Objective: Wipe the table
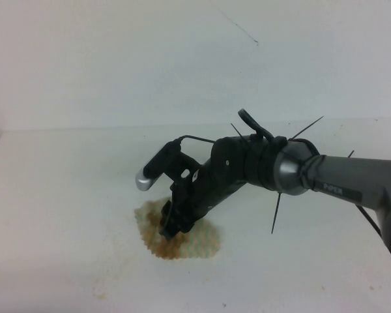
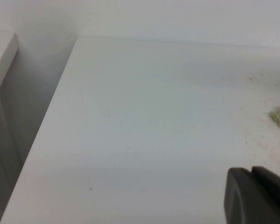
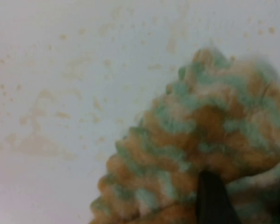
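On the bench (image 1: 58,195), right claw (image 1: 171,225) pinches the stained cloth (image 1: 202,244); press flat, sweep across the brown smears (image 3: 35,142); left claw (image 2: 256,198) hangs leftward, state I cannot tell.

Smooth matt white table (image 1: 58,195), dulled by faint brown smears at 7 o'clock of the cloth (image 1: 201,244). Rough, nubbly knit cloth, green-white yarn stained brown. Matt black plastic right gripper (image 1: 170,227) down on the cloth, satin grey arm shell (image 1: 352,182) at its 2 o'clock. Matt dark plastic left gripper (image 2: 256,196) above bare tabletop.
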Available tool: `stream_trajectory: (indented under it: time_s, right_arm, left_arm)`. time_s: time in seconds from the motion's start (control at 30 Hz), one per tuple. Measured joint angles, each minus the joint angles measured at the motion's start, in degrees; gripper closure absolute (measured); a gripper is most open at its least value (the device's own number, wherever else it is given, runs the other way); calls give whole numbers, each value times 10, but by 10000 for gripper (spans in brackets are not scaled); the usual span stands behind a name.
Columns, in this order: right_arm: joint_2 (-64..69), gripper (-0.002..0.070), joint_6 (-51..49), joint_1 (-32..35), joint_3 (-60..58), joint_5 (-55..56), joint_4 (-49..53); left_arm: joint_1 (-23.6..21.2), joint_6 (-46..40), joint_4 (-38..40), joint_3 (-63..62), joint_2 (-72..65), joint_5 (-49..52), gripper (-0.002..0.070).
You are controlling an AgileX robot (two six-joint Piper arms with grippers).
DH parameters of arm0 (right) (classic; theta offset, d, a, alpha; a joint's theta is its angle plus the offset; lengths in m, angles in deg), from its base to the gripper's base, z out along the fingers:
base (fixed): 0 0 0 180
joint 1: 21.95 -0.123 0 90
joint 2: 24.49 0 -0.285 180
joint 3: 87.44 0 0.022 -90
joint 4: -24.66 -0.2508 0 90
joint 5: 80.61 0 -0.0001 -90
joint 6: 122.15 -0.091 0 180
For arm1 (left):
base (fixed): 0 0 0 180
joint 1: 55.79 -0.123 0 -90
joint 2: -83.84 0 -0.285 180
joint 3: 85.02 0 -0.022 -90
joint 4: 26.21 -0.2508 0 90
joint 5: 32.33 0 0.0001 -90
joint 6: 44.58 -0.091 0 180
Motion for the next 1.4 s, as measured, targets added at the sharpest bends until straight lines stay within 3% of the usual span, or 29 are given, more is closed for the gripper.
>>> stream_trajectory:
  time_s: [0.17, 0.37, 0.43, 0.67, 0.93, 1.13, 1.4]
  right_arm:
    - [9, 385, -16, 1, 10, -33, 32]
    - [8, 588, -25, 1, 18, -85, 91]
    - [7, 624, -26, 1, 19, -106, 96]
    - [3, 639, -25, 2, 19, -159, 84]
    - [8, 641, 34, -5, 16, -160, -70]
    - [8, 642, 34, -10, 14, -121, -70]
    - [6, 642, -32, 7, 15, -94, 23]
  left_arm:
    - [0, 0, 0, 0, 0, 0, 674]
    - [0, 0, 0, 0, 0, 0, 674]
    - [0, 0, 0, 0, 0, 0, 674]
    - [0, 0, 0, 0, 0, 0, 674]
    - [0, 0, 0, 0, 0, 0, 674]
    - [0, 0, 0, 0, 0, 0, 674]
    - [0, 0, 0, 0, 0, 0, 674]
